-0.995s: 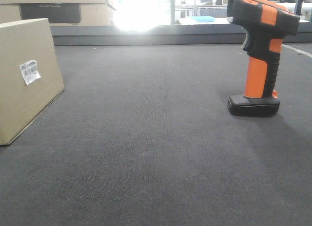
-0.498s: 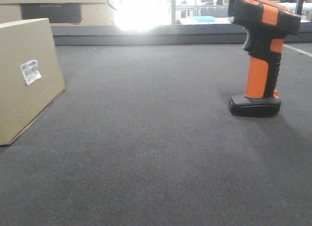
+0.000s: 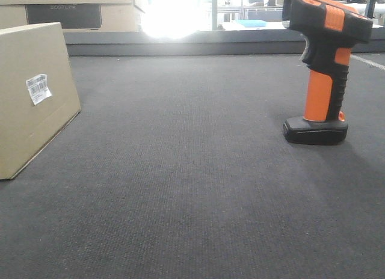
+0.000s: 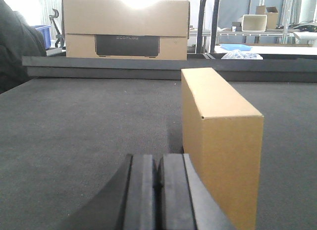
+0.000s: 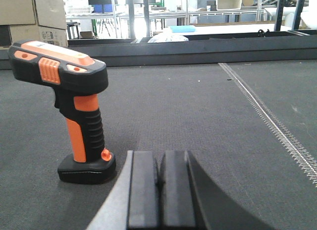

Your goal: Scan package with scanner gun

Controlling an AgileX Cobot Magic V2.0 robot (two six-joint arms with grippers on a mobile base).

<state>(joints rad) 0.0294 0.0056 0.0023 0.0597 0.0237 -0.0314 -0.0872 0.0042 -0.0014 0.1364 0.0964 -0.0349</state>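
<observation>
The package (image 3: pixel 30 92) is a plain tan cardboard box standing at the far left of the dark mat, with a small white barcode label (image 3: pixel 38 88) on its near face. From the left wrist the package (image 4: pixel 220 136) stands just ahead and right of my left gripper (image 4: pixel 158 165), which is shut and empty. The scanner gun (image 3: pixel 322 68) stands upright on its flat black base at the right, black with an orange handle. In the right wrist view the scanner gun (image 5: pixel 74 111) is ahead and left of my right gripper (image 5: pixel 159 163), also shut and empty.
A raised dark ledge (image 3: pixel 192 44) bounds the back of the mat. Cardboard boxes with a dark printed panel (image 4: pixel 126 29) sit behind it at the left. A light stitched seam (image 5: pixel 270 123) runs across the mat on the right. Shelving and tables stand further back.
The front view has shifted very slightly, so box and scanner sit a few pixels further right. Neither object has moved on the mat.
</observation>
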